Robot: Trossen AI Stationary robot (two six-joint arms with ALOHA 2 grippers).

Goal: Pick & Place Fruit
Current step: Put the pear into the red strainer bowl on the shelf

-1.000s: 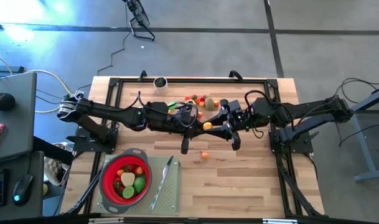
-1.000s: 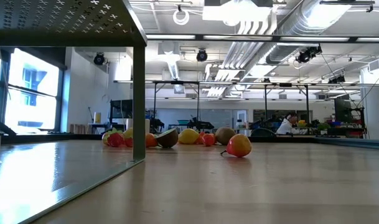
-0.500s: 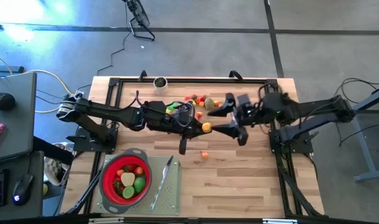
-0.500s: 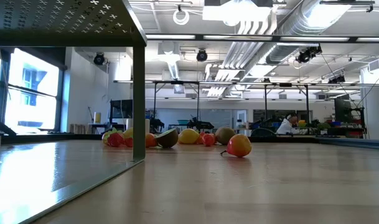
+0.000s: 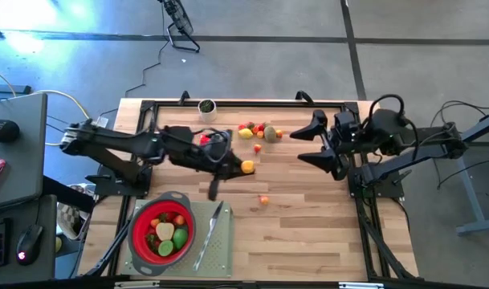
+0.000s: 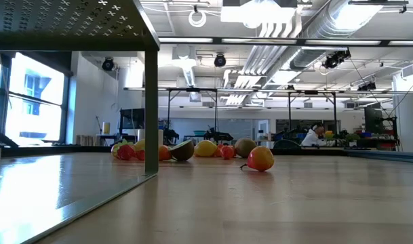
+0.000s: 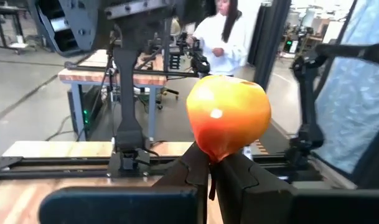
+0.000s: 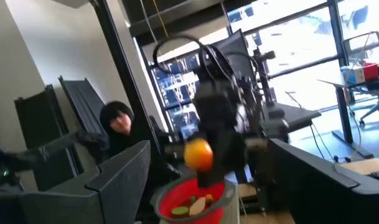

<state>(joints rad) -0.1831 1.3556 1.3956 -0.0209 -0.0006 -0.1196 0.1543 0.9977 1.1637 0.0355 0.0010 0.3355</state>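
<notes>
One orange fruit (image 7: 228,114) pinched by left tool (image 7: 211,163).

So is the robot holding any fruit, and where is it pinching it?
Yes. The left gripper is shut on an orange-yellow fruit, pinched at its underside. The right gripper is open and holds nothing.

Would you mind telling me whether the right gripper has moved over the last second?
Yes. The right gripper has pulled back from the table's middle toward its own base side, away from the fruit pile.

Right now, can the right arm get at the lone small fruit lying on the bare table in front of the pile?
Probably yes: the right tool is open and empty, and nothing stands between it and the lone fruit.
</notes>
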